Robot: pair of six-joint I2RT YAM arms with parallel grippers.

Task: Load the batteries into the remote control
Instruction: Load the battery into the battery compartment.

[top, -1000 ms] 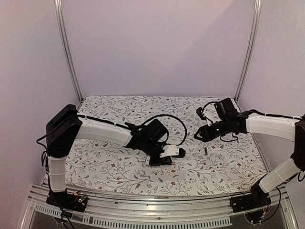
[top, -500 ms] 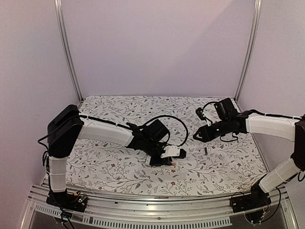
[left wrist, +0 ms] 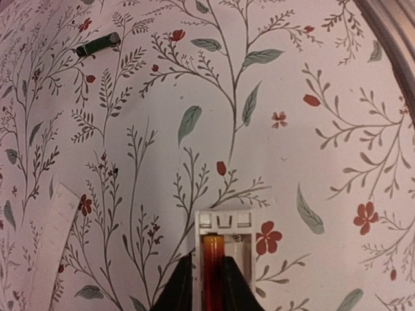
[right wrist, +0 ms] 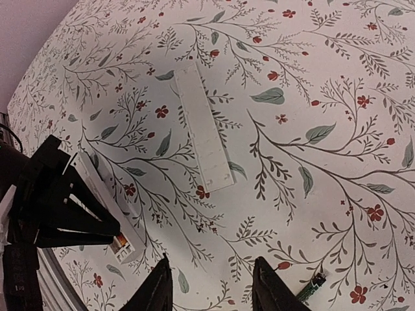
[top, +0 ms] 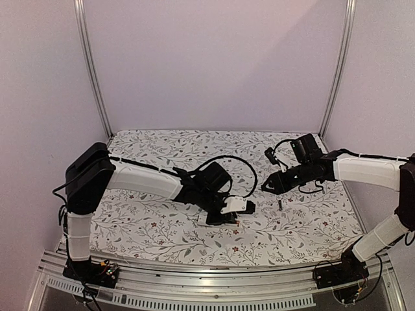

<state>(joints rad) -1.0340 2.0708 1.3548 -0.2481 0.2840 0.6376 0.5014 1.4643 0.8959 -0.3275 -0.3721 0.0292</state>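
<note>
The remote control (top: 237,205), a slim white plastic bar, is lying near the middle of the white table cover printed with grey stems and red flowers (top: 149,227). Its open battery bay is facing up and showing as a squared, notched white end in the left wrist view. The left gripper (left wrist: 206,290) is standing directly over that bay, its two black fingers (left wrist: 178,291) drawn in narrow and parted just over a thin red-orange cylindrical battery (left wrist: 213,269), not pinching it. That battery is sitting lengthwise inside the bay's white walls, its tip just short of the notched end, though I cannot tell whether it is resting fully on the bottom. The right gripper (right wrist: 211,275) is hovering apart from the remote control, off to its right in the top view, with its fingers (right wrist: 157,291) spreading wide and nothing between them. A flat, plain-white plastic cover strip (right wrist: 204,126) is lying on the cloth alongside the remote control without touching it. A second, dark cylindrical battery (left wrist: 97,45) is lying loose on the cloth beyond the open end of the remote control, well apart from it, and is showing just past one right finger in the right wrist view.
</note>
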